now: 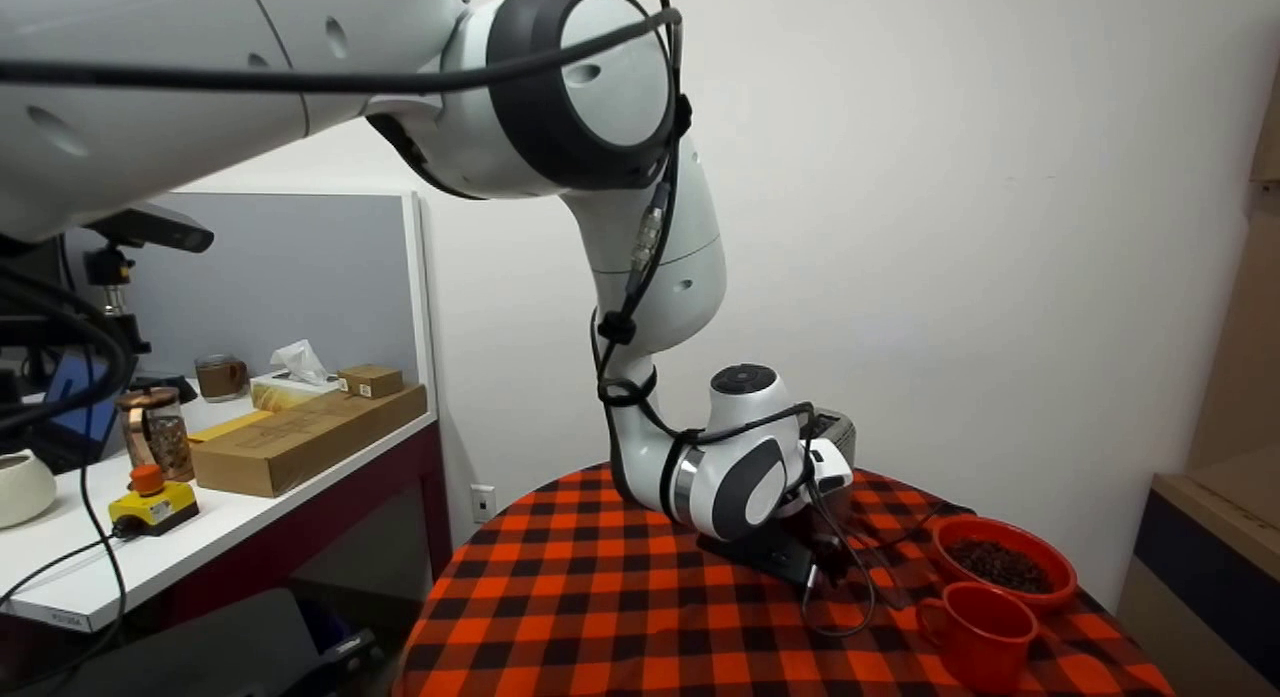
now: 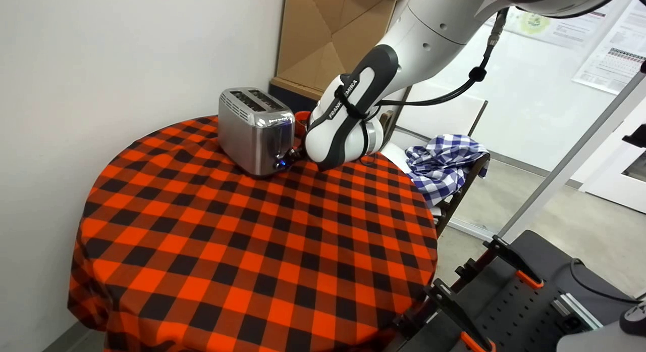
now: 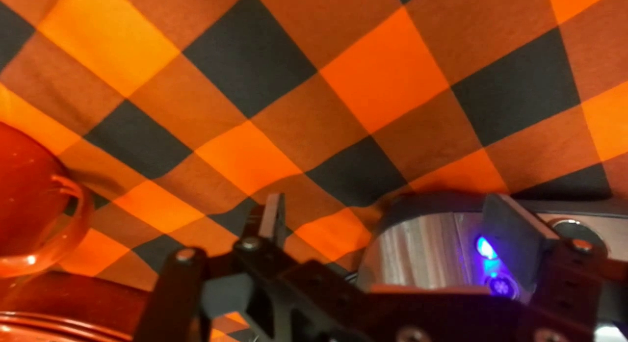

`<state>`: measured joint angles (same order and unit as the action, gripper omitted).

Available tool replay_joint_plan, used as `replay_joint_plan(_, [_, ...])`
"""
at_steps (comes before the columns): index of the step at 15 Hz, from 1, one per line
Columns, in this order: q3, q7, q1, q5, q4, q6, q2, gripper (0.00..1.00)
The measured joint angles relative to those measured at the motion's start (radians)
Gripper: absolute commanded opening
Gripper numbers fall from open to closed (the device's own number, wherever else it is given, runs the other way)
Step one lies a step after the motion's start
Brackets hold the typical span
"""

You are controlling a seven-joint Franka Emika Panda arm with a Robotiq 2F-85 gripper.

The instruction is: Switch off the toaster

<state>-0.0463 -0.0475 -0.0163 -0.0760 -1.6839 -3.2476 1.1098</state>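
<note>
The silver two-slot toaster (image 2: 239,135) stands upright on the checkered table in an exterior view. In an exterior view only part of the toaster (image 1: 835,435) shows behind the arm. In the wrist view its shiny end (image 3: 424,251) is at lower right, with a lit blue light (image 3: 485,247) and a round glowing button (image 3: 501,286). My gripper (image 3: 395,224) is open and empty. Its right finger is in front of the toaster's end, beside the light and button, partly covering the light; contact cannot be told. Its left finger is over the cloth. The gripper is at the toaster's low end (image 2: 295,154).
A red cup (image 1: 985,642) and a red bowl (image 1: 1062,574) with dark bits stand at the table's right. The cup (image 3: 29,204) also shows at the left of the wrist view. A cable (image 1: 850,627) loops near the gripper. A wall (image 2: 126,49) stands behind the toaster.
</note>
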Motion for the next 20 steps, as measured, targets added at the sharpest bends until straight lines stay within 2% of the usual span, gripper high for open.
replay_joint_plan(14, [0.034, 0.003, 0.035, 0.01, -0.004, -0.094, 0.001, 1.0])
replay_joint_plan(16, [0.055, 0.0, 0.049, 0.0, -0.007, -0.034, -0.01, 1.0])
replay_joint_plan(20, [0.151, -0.038, 0.129, -0.005, -0.028, 0.242, -0.08, 1.0])
